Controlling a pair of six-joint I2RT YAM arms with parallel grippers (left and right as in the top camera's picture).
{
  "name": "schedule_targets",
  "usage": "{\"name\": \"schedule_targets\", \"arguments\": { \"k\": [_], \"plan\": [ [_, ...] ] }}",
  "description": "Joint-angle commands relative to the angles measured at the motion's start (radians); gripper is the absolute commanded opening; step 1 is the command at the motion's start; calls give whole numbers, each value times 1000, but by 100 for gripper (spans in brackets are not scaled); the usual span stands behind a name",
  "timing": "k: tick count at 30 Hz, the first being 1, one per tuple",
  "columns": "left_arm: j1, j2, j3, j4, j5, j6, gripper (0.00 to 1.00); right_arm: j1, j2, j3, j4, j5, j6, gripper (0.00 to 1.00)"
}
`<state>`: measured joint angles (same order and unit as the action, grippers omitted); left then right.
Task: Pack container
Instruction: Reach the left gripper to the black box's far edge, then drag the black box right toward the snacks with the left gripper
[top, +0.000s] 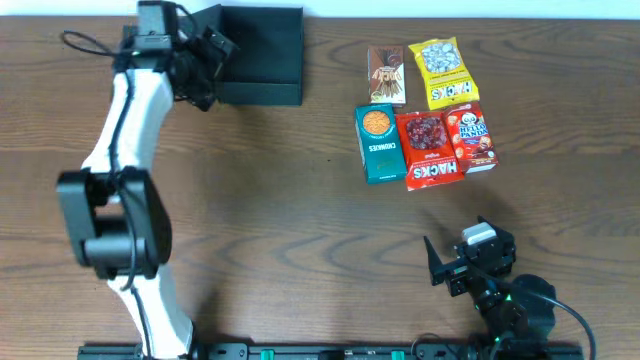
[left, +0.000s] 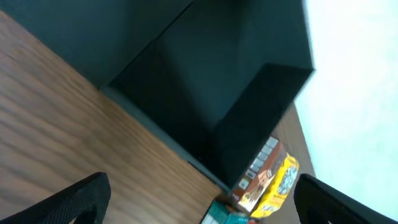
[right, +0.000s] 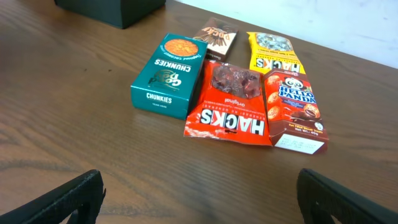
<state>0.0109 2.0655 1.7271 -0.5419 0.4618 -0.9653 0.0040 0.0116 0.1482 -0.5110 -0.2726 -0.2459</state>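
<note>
Left gripper (top: 210, 72): jaws spread, holding nothing, just beside left edge of black container (top: 262, 50) at table's (top: 300, 230) far edge; apparently open-topped, view dim. Right gripper (top: 455, 247): spread, empty, near front edge, bare wood between it and Chunkies box (top: 380, 143), red Hacks packet (top: 430, 150), Hello Panda box (top: 472, 138).

Overhead, my left arm (top: 125, 120) covers the left side of the container (top: 262, 55); print on the brown packet (top: 386, 74) is too small to read.
</note>
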Motion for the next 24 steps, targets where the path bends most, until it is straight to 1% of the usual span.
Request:
{"name": "schedule_targets", "arguments": {
  "k": [1,5,6,11,14,17,20,24],
  "plan": [
    [-26,44,37,-10,-50,-143,96,8,-6,-6,-2,3,10,99],
    [-38,88,37,-7,-77,-227,96,8,-6,-6,-2,3,10,99],
    [-39,95,37,-7,-77,-242,99,8,-6,-6,-2,3,10,99],
    [-40,150,37,43,-81,-310,78,8,-6,-6,-2,3,10,99],
    [-39,179,37,65,-76,-350,69,8,-6,-6,-2,3,10,99],
    [-38,204,37,85,-53,-368,47,8,-6,-6,-2,3,10,99],
    [-38,205,38,105,-71,-367,38,8,-6,-6,-2,3,10,99],
    [-37,205,50,104,-76,-357,19,8,-6,-6,-2,3,10,99]
  ]
}}
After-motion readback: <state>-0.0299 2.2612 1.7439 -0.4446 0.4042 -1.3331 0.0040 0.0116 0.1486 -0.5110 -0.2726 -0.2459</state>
